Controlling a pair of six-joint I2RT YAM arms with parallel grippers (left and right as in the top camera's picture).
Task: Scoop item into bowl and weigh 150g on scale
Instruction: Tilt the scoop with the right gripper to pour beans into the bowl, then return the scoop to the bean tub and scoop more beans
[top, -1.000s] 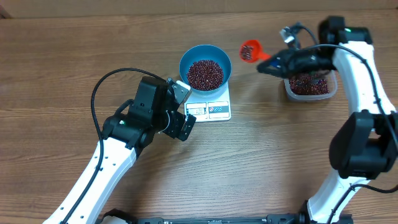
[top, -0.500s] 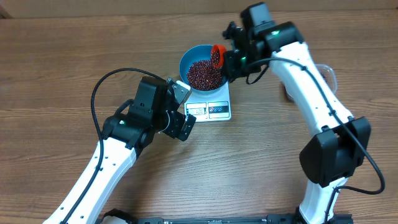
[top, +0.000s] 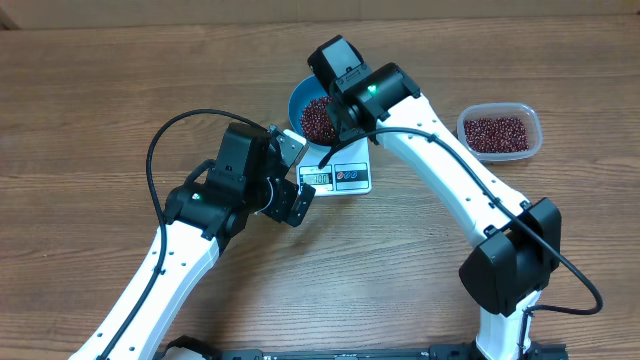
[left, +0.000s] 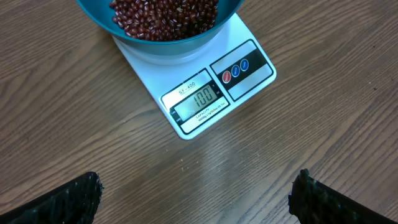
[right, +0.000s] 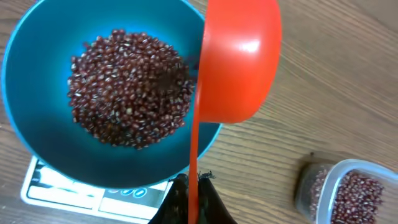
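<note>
Beans (right: 127, 87): location?
– One heap in the blue bowl (right: 31, 62), which sits on the scale (left: 186, 68). A second lot in the clear tub (top: 538, 130), far right, well apart.
– Nearest first, please.
– Left gripper (left: 193, 202): fingers spread wide, empty, hovering over the wooden surface (top: 100, 100) just beside the scale's display edge. Scale: white, display (left: 199, 102) reads 100. Bowl: on the scale's far end. Right gripper (right: 189, 202): pressed together on the handle of an orange-red scoop (right: 239, 62), cup tipped over the bowl's rim, underside to the wrist camera; contents cannot be told.
</note>
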